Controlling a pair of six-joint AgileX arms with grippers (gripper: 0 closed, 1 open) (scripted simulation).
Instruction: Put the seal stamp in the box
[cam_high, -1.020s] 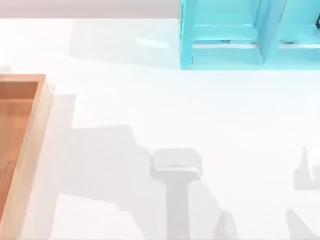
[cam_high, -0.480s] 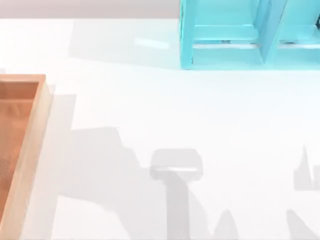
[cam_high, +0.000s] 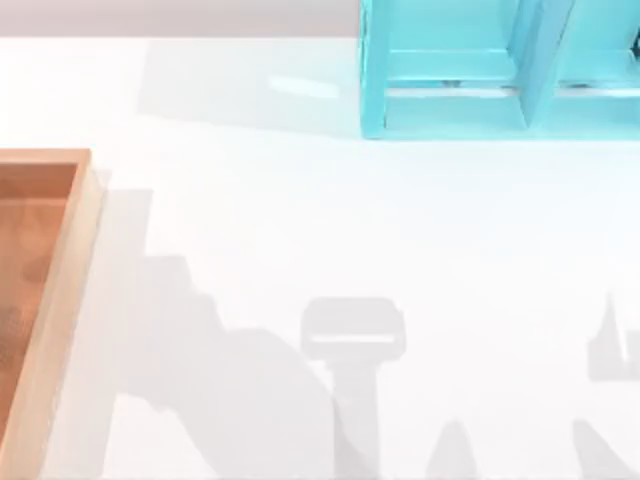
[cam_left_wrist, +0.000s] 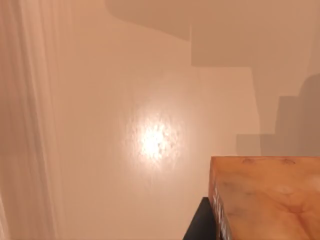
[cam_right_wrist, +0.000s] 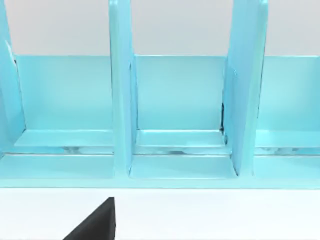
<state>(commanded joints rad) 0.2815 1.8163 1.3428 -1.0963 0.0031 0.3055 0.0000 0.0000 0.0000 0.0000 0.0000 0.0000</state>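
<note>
Seal stamp carried at left claw, over inside of wooden box.
Box (cam_high: 70, 250) at 9 o'clock. Left wrist view: seal stamp (cam_left_wrist: 265, 200) close below camera, dark finger (cam_left_wrist: 200, 225) beside it; claw opening cannot be judged. Turquoise shelf (cam_high: 480, 90) at 1 o'clock.

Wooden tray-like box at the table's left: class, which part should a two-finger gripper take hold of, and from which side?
Probably the long right wall of the shallow tan-rimmed wooden box, from straight above, one finger inside, one outside: it is thin and upright, and the whole box looks too wide to span.
</note>
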